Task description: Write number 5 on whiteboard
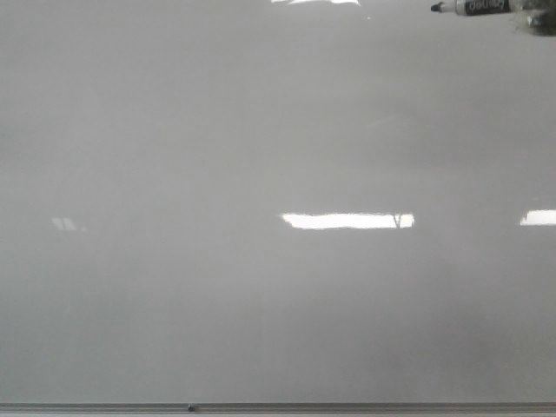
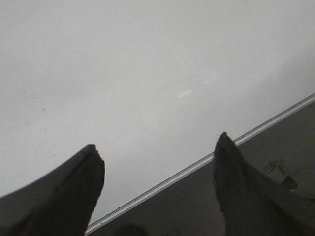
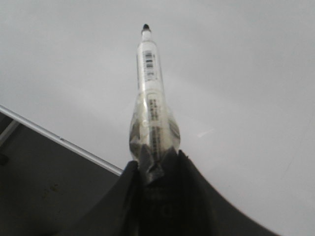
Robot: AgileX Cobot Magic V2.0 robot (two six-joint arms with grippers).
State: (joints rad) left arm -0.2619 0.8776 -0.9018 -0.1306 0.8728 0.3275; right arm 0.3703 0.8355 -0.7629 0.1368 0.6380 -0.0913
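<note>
The whiteboard (image 1: 261, 295) is a glossy pale grey board filling the front view, with a thin metal edge strip (image 1: 278, 407) along its bottom. No number 5 shows on it. My right gripper (image 3: 156, 158) is shut on a white marker (image 3: 150, 78) wrapped in clear tape, its black tip pointing away over the board. The marker also shows at the top right of the front view (image 1: 473, 7). My left gripper (image 2: 157, 147) is open and empty above the board (image 2: 123, 73) near its edge strip (image 2: 197, 166).
Bright rectangular light reflections (image 1: 347, 221) lie on the board. A dark surface (image 2: 206, 206) lies beyond the board's edge strip; it also shows in the right wrist view (image 3: 44, 187).
</note>
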